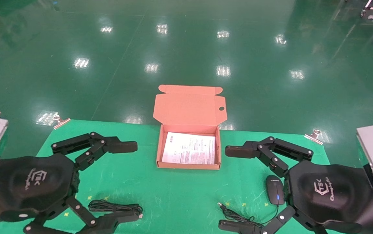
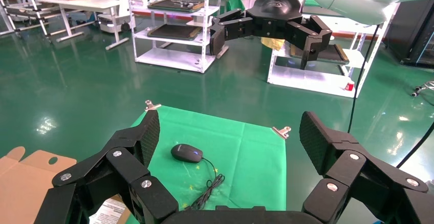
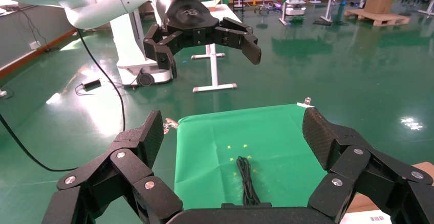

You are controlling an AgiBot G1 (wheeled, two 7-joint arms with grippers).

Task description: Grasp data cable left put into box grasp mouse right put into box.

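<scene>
The orange-brown box (image 1: 188,165) stands open at the table's middle, its lid (image 1: 189,109) tilted back and a white printed sheet (image 1: 189,148) inside. The data cable (image 1: 115,207) lies bundled at the front left, also in the right wrist view (image 3: 245,180). The black mouse (image 1: 275,190) with a blue light lies at the front right, its cord (image 1: 238,216) trailing left; it also shows in the left wrist view (image 2: 186,153). My left gripper (image 1: 124,183) is open and empty above the cable. My right gripper (image 1: 232,188) is open and empty, high above the table.
A green cloth (image 1: 173,195) covers the table, held by metal clips at the far corners (image 1: 61,121) (image 1: 315,135). Shiny green floor lies beyond. The wrist views show racks and tables farther off in the room.
</scene>
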